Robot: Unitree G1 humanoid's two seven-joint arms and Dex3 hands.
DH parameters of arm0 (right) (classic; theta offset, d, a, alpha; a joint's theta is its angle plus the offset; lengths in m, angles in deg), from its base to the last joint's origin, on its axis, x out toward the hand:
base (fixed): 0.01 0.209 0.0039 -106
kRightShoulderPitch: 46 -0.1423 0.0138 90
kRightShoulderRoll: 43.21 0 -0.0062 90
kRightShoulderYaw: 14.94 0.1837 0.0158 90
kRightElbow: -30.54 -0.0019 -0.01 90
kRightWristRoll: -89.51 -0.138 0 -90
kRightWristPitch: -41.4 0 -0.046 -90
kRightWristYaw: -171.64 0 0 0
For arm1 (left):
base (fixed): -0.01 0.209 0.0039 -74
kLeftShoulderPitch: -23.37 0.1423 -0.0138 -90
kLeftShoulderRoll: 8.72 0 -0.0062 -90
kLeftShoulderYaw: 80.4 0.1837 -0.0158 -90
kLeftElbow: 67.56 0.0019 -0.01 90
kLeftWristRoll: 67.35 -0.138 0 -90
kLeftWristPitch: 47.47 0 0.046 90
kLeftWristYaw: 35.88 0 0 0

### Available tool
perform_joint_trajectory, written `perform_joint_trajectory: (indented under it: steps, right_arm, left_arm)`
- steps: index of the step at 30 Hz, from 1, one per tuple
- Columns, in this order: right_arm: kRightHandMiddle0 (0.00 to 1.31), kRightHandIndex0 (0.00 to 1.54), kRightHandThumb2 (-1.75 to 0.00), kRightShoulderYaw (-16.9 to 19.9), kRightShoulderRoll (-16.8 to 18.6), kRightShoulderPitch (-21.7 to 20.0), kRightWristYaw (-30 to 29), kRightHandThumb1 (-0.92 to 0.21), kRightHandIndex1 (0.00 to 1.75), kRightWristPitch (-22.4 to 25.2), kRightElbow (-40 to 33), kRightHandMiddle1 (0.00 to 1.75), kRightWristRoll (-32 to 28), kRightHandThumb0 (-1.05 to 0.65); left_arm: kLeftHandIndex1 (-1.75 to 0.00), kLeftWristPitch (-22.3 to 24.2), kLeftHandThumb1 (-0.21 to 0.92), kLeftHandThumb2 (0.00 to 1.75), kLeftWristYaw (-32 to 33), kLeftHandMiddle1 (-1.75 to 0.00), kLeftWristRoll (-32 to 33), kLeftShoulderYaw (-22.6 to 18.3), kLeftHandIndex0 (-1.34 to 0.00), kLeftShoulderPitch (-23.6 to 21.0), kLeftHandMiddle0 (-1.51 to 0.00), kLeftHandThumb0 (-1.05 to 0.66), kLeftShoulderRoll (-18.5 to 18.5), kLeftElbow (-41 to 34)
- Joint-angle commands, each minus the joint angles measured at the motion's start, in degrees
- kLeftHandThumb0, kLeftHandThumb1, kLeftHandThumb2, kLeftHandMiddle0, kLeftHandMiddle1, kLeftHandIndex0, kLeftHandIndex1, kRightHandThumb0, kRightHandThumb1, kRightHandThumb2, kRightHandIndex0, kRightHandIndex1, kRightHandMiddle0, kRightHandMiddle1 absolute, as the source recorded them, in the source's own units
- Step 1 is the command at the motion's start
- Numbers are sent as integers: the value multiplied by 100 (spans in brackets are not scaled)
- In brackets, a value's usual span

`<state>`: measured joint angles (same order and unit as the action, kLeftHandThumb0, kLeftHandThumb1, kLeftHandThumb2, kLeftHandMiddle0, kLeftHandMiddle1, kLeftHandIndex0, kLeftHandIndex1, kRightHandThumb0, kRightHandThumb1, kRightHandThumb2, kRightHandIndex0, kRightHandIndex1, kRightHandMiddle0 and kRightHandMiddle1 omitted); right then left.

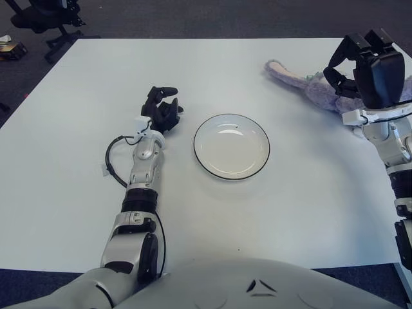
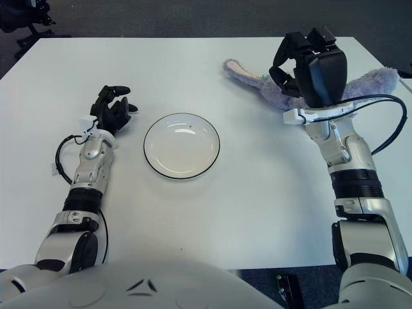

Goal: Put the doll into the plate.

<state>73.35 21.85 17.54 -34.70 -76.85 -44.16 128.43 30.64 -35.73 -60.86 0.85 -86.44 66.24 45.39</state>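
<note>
The doll (image 1: 297,78), a purple plush bunny with long ears, lies on the white table at the far right. My right hand (image 1: 346,63) hovers directly over its head and body, fingers mostly closed and hooked downward, holding nothing. Only the ears and part of the body show past the hand; in the right eye view the doll's (image 2: 376,80) fluffy body sticks out behind the right hand (image 2: 297,59). The white plate (image 1: 231,149) with a dark rim sits empty mid-table, left of the doll. My left hand (image 1: 161,108) stays idle just left of the plate, fingers relaxed.
The table's right edge (image 2: 404,84) runs close behind the doll. A black cable (image 1: 111,161) loops beside my left forearm. An office chair (image 1: 45,16) stands on the dark floor beyond the far left corner.
</note>
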Motion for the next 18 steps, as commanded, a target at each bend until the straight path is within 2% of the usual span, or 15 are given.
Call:
perform_joint_trajectory:
  steps: [1,2,4,5,6,7,8,9,10,13,17,18]
  right_arm:
    - [53,44,-97,92,48,10,133,-56,172,81,-145,175,-94,39]
    - [53,44,-97,98,52,14,147,-56,172,90,-157,175,-96,39]
    - [53,44,-97,238,223,284,1461,-56,172,1699,-1293,175,-85,39]
    - [46,46,-74,274,275,364,1885,-68,162,2229,-1656,152,-44,38]
    - [43,47,-56,291,307,409,2130,-76,155,2541,-1871,133,-10,37]
    - [40,48,-44,268,301,402,2290,-82,150,2730,-1954,120,102,36]
    - [39,45,-38,251,301,401,2417,-83,138,2887,-2033,112,177,21]
    - [39,43,-26,223,284,390,2587,-85,116,3056,-2107,96,259,-2]
    - [40,43,-17,202,276,384,2716,-87,92,3191,-2173,78,314,-18]
    - [44,47,-6,175,285,393,2906,-90,57,3427,-2327,51,376,-37]
    - [47,49,-2,146,310,413,3087,-92,42,3699,-2522,39,436,-44]
    - [47,49,-2,95,232,358,3287,-92,41,3824,-2539,39,513,-44]
  left_arm:
    - [-135,75,64,75,41,-160,-18,11,-45,195,-53,-1,-39,84]
    - [-135,76,64,75,41,-160,-18,11,-45,195,-53,-1,-39,83]
    - [-135,88,64,75,36,-160,-17,8,-45,205,-53,-1,-31,65]
    - [-135,93,64,75,35,-160,-17,8,-45,208,-53,-1,-28,59]
    - [-135,95,64,75,34,-160,-17,7,-45,210,-53,-1,-26,56]
    - [-135,98,64,75,34,-160,-17,7,-45,211,-53,-1,-25,54]
    - [-135,99,64,75,34,-160,-18,7,-45,212,-53,-1,-25,53]
    - [-135,101,64,75,35,-160,-19,7,-45,212,-53,-1,-23,53]
    - [-135,102,64,75,35,-160,-20,7,-45,211,-53,-1,-22,54]
    - [-135,104,64,75,35,-160,-21,7,-45,211,-54,-1,-21,54]
    - [-135,107,63,75,35,-160,-22,6,-45,211,-54,-1,-23,52]
    - [-135,111,63,75,38,-160,-27,9,-45,213,-54,-1,-23,46]
